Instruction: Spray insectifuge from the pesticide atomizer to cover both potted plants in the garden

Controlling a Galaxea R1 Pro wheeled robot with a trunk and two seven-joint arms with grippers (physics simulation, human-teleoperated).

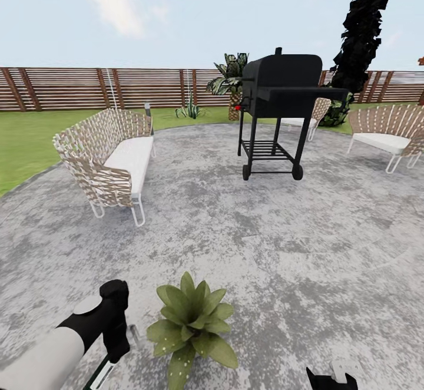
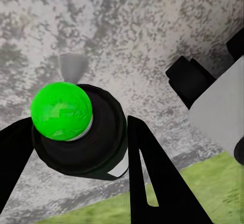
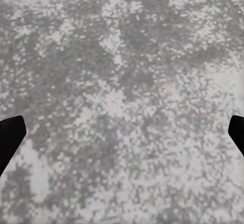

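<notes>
The pesticide atomizer (image 2: 96, 137) is a dark bottle with a bright green round cap (image 2: 61, 110) and a pale label mark. My left gripper (image 2: 84, 165) is shut on it, one black finger (image 2: 152, 178) on each side. In the head view this gripper (image 1: 109, 363) hangs low at the near left, just left of a potted plant (image 1: 191, 325), a low rosette of broad pointed green leaves on the paving. My right gripper (image 1: 333, 379) sits at the near right edge, over bare paving, and is open (image 3: 122, 137), its fingertips far apart with nothing between them.
Grey mottled paving (image 1: 265, 248) stretches ahead. A woven bench (image 1: 112, 160) stands at the left, a black wheeled grill (image 1: 280, 113) in the middle, and woven chairs (image 1: 386, 134) at the right. Grass, a small spiky plant (image 1: 189, 109), a palm (image 1: 231, 81) and a slatted fence lie beyond.
</notes>
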